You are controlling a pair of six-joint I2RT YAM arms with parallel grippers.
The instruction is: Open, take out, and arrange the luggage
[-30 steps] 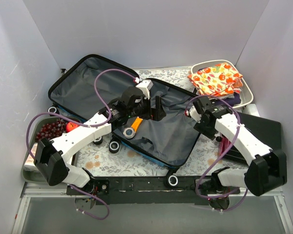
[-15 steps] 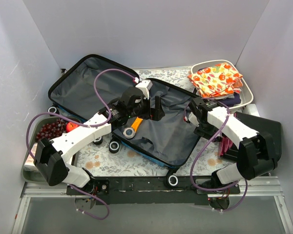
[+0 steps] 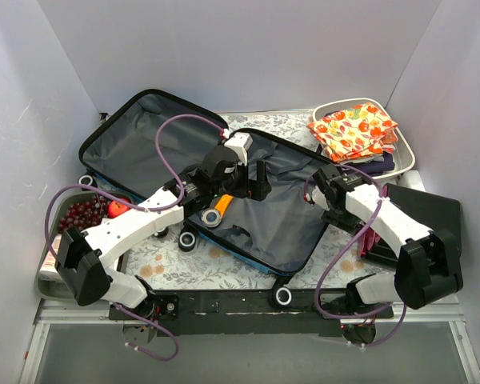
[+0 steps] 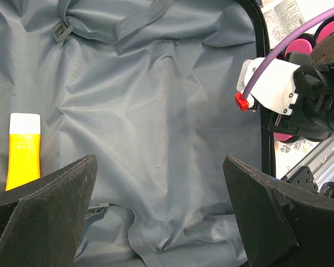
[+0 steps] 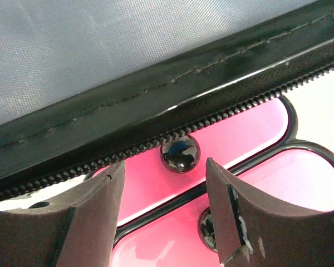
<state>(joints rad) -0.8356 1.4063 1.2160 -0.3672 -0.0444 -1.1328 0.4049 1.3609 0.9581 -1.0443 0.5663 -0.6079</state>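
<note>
The luggage (image 3: 144,136) lies open and flat, both halves showing grey lining (image 4: 156,100), with blue shell at its near edge. My left gripper (image 3: 256,178) hovers over the right half, its jaws (image 4: 158,161) wide open on nothing. An orange tube (image 4: 23,150) and a tape roll (image 3: 213,218) lie in that half. My right gripper (image 3: 326,200) is at the luggage's right rim (image 5: 156,105). Its jaws (image 5: 164,164) are open just above a pink, black-framed thing (image 5: 234,133) with a shiny black knob (image 5: 180,153), holding nothing.
A white tub (image 3: 408,156) at the back right holds a fruit-print cloth (image 3: 356,128). A flat black case (image 3: 424,212) lies at the right. A tray of grapes (image 3: 84,212) with a red fruit (image 3: 117,207) sits at the left. The luggage's wheels (image 3: 189,240) lie near the front.
My right arm has swung its elbow back and moved its gripper slightly at the luggage's right rim, jaws a little narrower. The left gripper has stayed in place.
</note>
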